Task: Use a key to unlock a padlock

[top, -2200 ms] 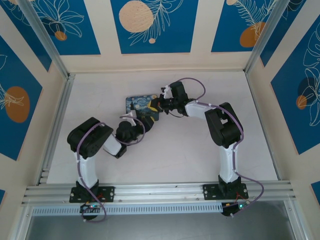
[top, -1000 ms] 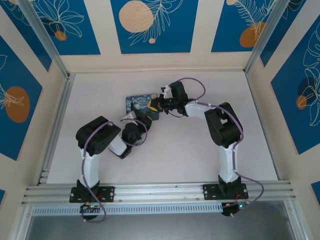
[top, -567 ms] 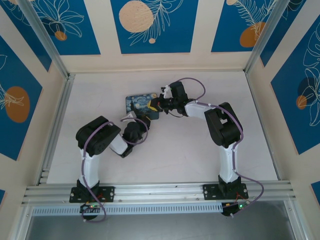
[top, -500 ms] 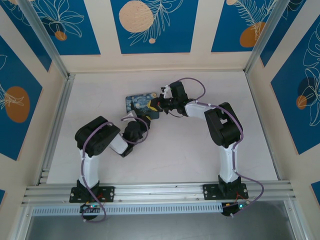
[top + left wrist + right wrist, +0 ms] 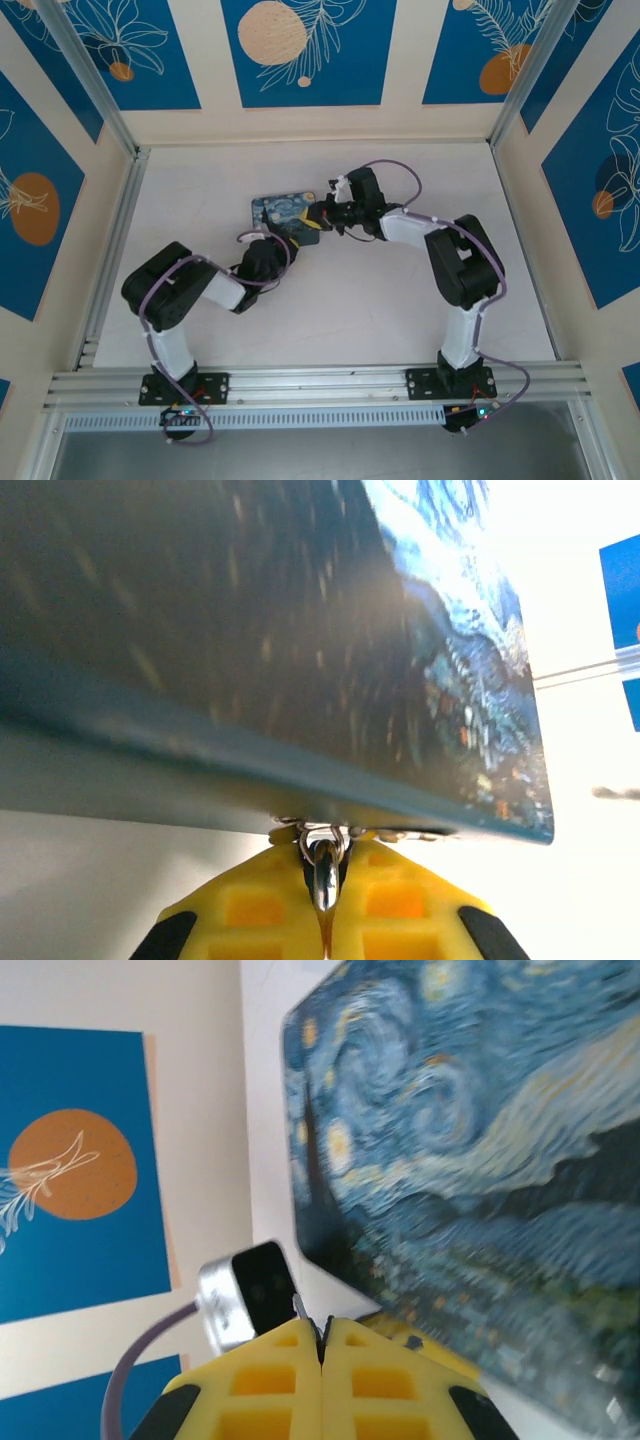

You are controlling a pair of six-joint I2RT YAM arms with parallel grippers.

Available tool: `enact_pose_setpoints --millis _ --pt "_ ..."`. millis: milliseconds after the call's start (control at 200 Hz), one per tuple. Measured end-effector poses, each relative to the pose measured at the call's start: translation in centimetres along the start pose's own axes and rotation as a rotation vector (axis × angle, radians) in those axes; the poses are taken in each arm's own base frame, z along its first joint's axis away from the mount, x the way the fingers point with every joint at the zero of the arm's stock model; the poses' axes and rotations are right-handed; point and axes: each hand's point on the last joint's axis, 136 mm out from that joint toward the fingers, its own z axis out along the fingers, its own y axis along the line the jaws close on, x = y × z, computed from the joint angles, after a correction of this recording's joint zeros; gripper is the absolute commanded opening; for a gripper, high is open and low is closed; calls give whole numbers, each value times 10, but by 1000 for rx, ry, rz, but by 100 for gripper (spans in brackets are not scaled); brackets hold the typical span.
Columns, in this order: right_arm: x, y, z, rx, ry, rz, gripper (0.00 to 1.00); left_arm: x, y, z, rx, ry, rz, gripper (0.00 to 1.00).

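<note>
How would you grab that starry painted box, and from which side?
Likely its free left end, from above, jaws spanning the short width: the box lies flat, and the left gripper and right gripper crowd its near and right edges.

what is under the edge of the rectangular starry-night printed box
A small silvery metal loop, pinched between the left gripper's yellow fingertips. Whatever it joins is hidden by the box and the fingertips.

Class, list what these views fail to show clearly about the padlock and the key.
The padlock: left wrist view, the left gripper covers most of it.
The key: right wrist view, a mere sliver; the right gripper hides the rest.
Top view: both too small.
</note>
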Motion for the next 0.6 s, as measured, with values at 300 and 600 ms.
enact_pose_setpoints --millis 300,600 --pt "65 -4 -44 -49 -14 13 0 -4 -21 -31 24 121 -53 0" --pt "121 -34 -47 -52 13 74 0 4 -25 -58 42 214 -127 0"
